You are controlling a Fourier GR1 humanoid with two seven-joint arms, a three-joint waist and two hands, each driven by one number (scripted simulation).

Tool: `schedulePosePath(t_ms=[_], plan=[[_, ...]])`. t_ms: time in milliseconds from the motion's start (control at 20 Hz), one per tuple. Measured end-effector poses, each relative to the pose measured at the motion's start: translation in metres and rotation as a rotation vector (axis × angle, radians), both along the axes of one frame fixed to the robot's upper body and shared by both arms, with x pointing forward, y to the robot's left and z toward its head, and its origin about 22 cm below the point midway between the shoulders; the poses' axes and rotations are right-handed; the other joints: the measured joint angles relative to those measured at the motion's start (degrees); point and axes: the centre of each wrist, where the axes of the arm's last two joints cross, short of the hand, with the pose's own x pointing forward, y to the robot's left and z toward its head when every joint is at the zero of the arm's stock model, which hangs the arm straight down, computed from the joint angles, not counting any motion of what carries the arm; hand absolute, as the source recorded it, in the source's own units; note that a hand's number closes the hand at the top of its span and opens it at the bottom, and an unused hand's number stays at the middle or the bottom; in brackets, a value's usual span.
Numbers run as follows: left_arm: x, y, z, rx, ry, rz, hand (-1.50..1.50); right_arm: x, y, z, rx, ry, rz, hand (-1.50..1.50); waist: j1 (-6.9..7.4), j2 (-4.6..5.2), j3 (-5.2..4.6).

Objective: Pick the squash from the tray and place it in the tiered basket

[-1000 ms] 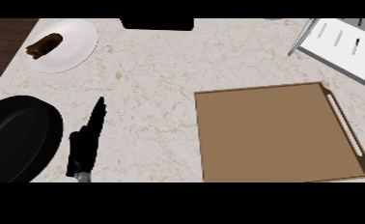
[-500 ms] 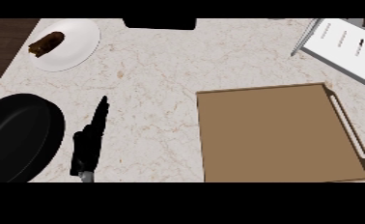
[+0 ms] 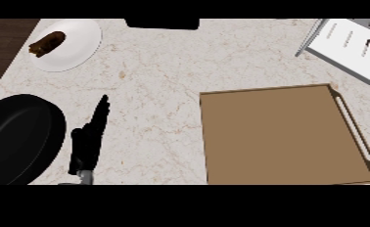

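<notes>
- The left hand (image 3: 88,140) lay released, fingers straight, at the worktop's (image 3: 159,74) lower left.
- The brown tray (image 3: 278,133) sat at right; the tiered basket (image 3: 343,45), upper right.
- A dark brown lump (image 3: 47,43) lay on a white plate (image 3: 80,45), upper left; whether squash, I could not tell.

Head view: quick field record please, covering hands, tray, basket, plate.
left hand: open, fingers straight, lower left, holding nothing
right hand: not in view
tray: brown, lower right, nothing seen on it
tiered basket: white, upper right, partly cut off
plate: white, upper left, brown item on it
black dish: left edge, beside left hand
</notes>
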Motion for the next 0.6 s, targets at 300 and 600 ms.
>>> schedulePosePath(t_ms=[300,600], plan=[[-0.002,-0.003,-0.002,0.004,-0.012,-0.007,0.00,0.001,0.000,-0.012,0.211,-0.132,0.017,-1.50,0.17,0.16,0.06],[-0.002,0.001,-0.002,0.004,-0.007,0.000,0.00,-0.009,-0.014,-0.002,0.317,-0.327,-0.027,-1.50,-0.22,0.05,0.05]])
